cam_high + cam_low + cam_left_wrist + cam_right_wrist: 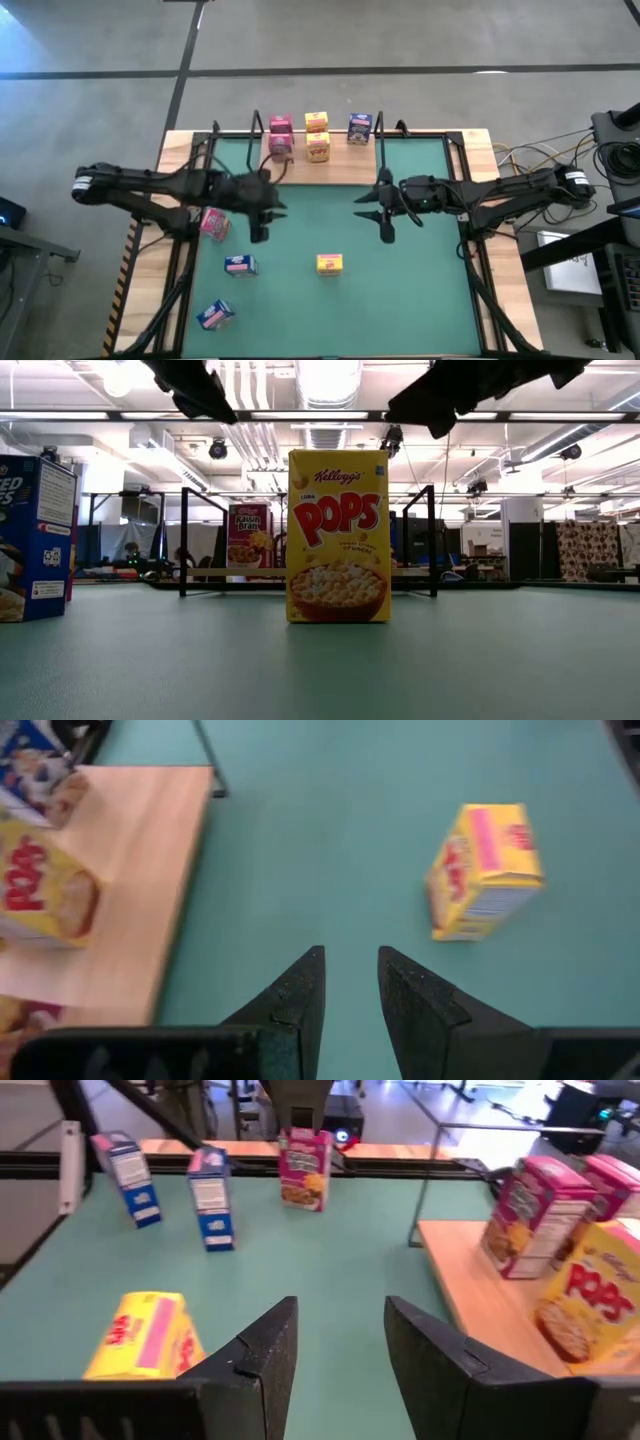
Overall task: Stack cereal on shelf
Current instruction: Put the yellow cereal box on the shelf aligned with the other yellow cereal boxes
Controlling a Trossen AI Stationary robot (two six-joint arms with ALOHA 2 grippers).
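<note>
Fingers of the right gripper (pixel 386 213) stand apart with bare mat between them, pinching nothing; the gripper hangs above the green mat (pixel 420 290), in front of the shelf (pixel 330 168). The left gripper (pixel 262 212) hangs over the mat's left half, its fingers (pixel 300 1000) drawn close with a narrow gap, empty. On the shelf stand two pink boxes (pixel 280 135), two yellow boxes (pixel 317 136) and one blue box (pixel 360 128). On the mat, one yellow box (pixel 330 263) stands near the middle, a pink box (pixel 214 223) lies just beside the left arm, and two blue boxes (pixel 240 265) sit further forward on the left.
</note>
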